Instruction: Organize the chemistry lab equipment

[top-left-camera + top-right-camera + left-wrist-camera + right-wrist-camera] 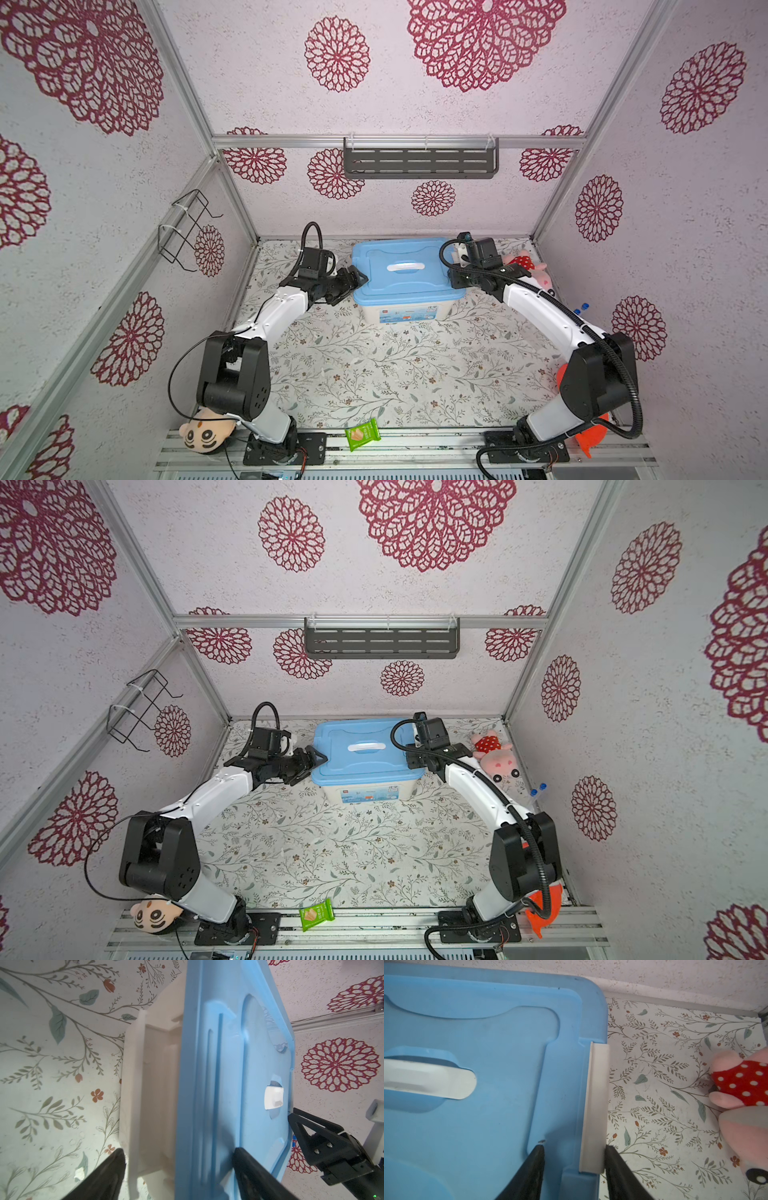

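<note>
Blue-capped tubes (542,787) show in top views and left wrist view; left claw (178,1149) gapes, grip of right claw (574,1146) unclear

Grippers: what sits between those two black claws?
A white storage box with a blue lid fills the stretch between left gripper and right gripper, one at each end; both top views show it.
</note>
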### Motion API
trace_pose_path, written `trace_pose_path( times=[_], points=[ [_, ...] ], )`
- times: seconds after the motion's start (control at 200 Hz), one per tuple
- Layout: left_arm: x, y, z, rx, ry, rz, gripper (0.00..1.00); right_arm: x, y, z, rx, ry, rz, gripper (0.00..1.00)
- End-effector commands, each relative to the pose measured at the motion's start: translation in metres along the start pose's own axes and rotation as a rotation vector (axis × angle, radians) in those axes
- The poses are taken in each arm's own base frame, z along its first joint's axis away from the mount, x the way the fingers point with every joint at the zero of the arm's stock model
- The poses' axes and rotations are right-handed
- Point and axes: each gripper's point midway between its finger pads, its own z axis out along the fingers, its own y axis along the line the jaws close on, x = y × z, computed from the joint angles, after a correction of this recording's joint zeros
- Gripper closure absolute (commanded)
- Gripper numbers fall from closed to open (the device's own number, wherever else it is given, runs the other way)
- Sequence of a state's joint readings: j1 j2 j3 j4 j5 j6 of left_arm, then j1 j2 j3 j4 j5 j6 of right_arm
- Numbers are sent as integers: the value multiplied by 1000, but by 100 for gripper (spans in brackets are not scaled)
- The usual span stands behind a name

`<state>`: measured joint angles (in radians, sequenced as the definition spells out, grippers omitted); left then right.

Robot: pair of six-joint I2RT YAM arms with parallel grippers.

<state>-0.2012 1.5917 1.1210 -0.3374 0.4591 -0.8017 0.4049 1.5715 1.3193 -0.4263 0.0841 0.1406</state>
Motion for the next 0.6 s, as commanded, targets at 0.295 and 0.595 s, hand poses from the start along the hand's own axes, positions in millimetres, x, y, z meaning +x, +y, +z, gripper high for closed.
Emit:
trace_pose_path(
  times=[0.295, 0.595],
  points=[
    [-8, 3, -20, 108, -48, -38, 9, 28, 9, -3, -15, 74, -72, 50],
    [-13, 13, 11, 250, -31, -84, 7, 30, 8, -2, -15, 89, -79, 50]
  ],
)
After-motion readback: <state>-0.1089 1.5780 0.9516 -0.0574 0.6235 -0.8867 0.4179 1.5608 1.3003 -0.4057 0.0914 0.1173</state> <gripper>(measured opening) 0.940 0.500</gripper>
